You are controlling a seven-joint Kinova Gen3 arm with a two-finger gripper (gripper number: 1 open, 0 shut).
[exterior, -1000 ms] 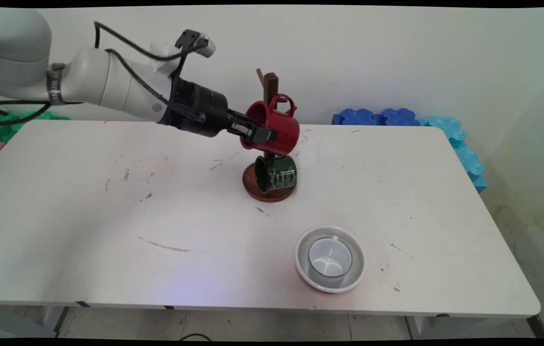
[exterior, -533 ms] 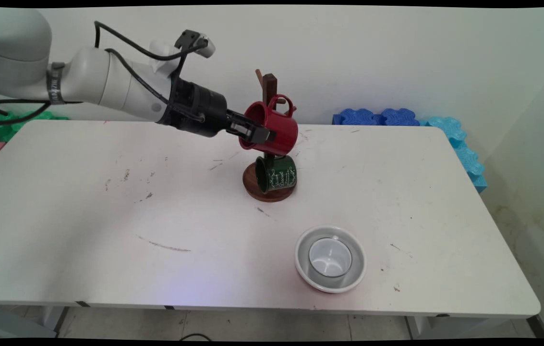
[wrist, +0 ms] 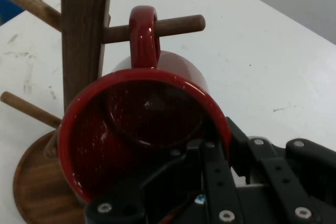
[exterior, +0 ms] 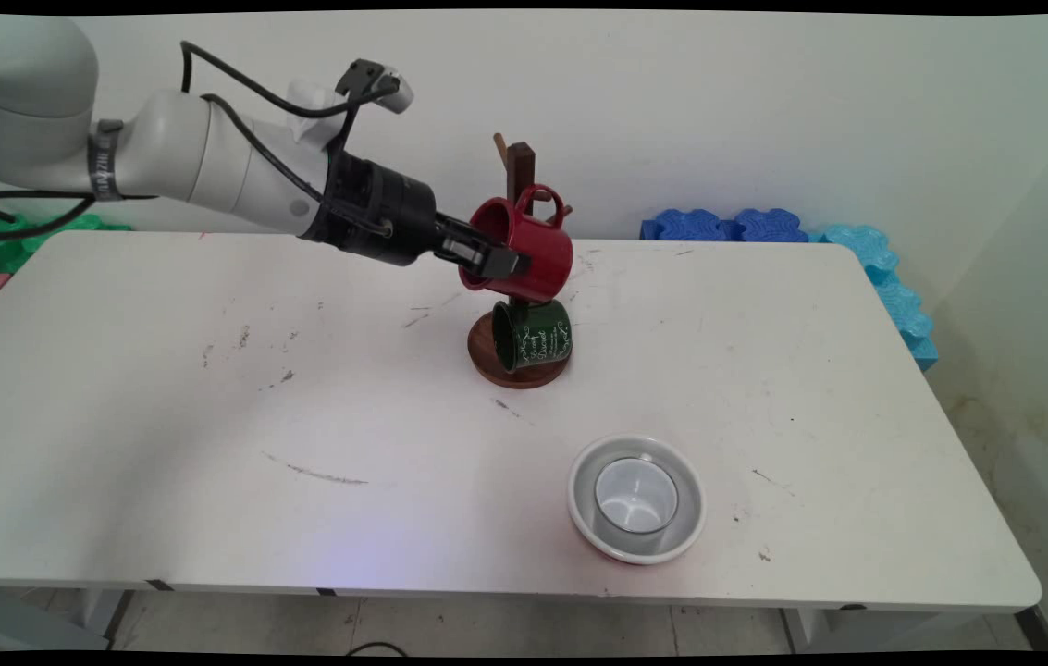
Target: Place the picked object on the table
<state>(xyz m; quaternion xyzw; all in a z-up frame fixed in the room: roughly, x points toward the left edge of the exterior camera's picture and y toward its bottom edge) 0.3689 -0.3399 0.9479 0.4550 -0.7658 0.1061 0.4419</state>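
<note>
Red mug (exterior: 524,250), glossy enamel, tipped on its side with mouth toward the arm; rim clamped by the pincer (exterior: 487,260), one finger inside, one outside. Its handle (wrist: 143,35) is looped over a peg (wrist: 173,26) of the wooden mug tree (exterior: 518,176). Green mug (exterior: 535,335) hangs below, above the tree's round base.

Two enamel mugs, one glossy red (exterior: 528,252) and one dark green with white lettering (exterior: 535,335), on one dark wooden mug tree with a round base (exterior: 512,363). One white round bowl (exterior: 636,500) near the tabletop's front edge holds one clear glass cup (exterior: 635,495).
</note>
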